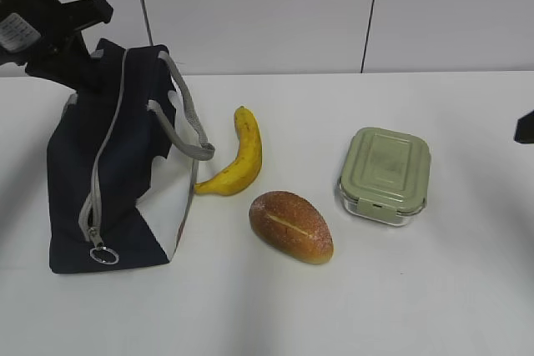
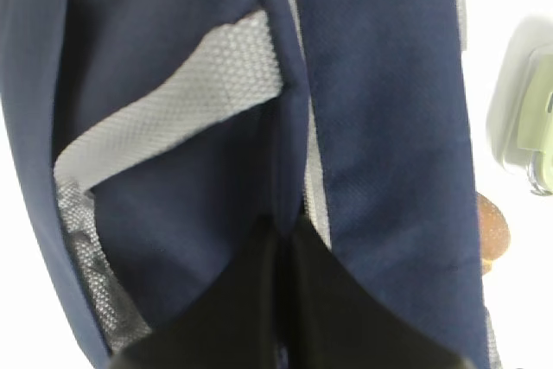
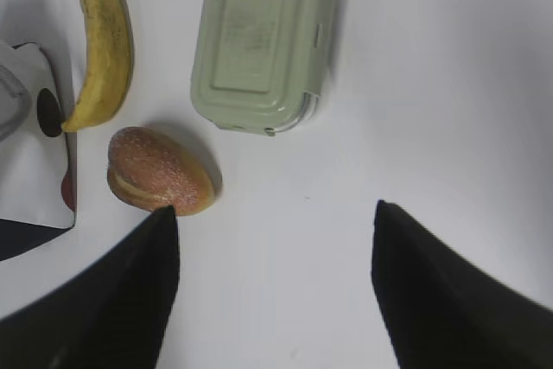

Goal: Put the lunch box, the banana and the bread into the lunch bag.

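- The left jaws are closed on the top edge of the bag, beside the grey zipper. In the left wrist view the two dark fingers meet with only a thin line between them, and navy fabric fills nearly all of the view.
- I think this hold is there to keep the bag steady, or to lift its top, so that it can be opened; the zipper looks closed along its whole length, with the ring pull at the near end.
- The left arm comes in from the upper left, above the far end of the bag.
- The right jaws are wide and hold nothing. They hang above bare counter, near the bread and the box.
- Of the right arm, only a dark tip shows at the right edge of the exterior view.
- The banana, the bread and the box all lie on the counter outside the bag: the banana just beside the bag, the bread in front of it, the box well to the right.
- Nothing is packed yet.
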Available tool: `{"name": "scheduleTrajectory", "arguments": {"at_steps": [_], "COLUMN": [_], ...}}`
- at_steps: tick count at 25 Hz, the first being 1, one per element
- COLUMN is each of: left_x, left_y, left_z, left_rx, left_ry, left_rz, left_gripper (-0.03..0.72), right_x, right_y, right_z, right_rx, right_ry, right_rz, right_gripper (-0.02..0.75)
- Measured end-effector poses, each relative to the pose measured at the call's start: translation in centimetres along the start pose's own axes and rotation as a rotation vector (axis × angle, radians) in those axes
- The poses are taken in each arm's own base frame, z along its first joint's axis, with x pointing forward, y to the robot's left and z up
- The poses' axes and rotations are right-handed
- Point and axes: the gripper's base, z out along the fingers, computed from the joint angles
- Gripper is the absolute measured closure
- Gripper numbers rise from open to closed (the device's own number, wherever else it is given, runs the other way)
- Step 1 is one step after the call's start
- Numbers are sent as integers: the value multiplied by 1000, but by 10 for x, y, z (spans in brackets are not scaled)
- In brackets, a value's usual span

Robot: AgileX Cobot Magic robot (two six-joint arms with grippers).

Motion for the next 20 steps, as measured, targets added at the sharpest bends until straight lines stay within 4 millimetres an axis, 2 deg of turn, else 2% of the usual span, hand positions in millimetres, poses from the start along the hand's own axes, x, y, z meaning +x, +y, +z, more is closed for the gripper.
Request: {"name": "scheduleTrajectory", "arguments": {"at_steps": [3,7,10,13,15,20], "left_x": [0,1,1,1,1,1], "left_y": [0,0,0,0,0,0], "left_z": [0,0,0,0,0,0], "left_rx": [0,0,2,5,5,5], "left_ry": [0,6,8,8,8,9], "left_rz": [3,4,6,4,4,4], "left_gripper": [689,689,690,690,690,690], "right_x": [-23,-44,-49,-49,-51,-58], "right_y": [2,0,-5,-10,-17,-49], "right_z": [24,62,96,121,132,146], "right_rx": [-35,-76,-122,-176,-212,-303], "right_ry": [63,165,247,286,288,274], "right_rz": [-4,-32,-45,-55,-35,13], "right_gripper": [220,217,217,217,217,217]}}
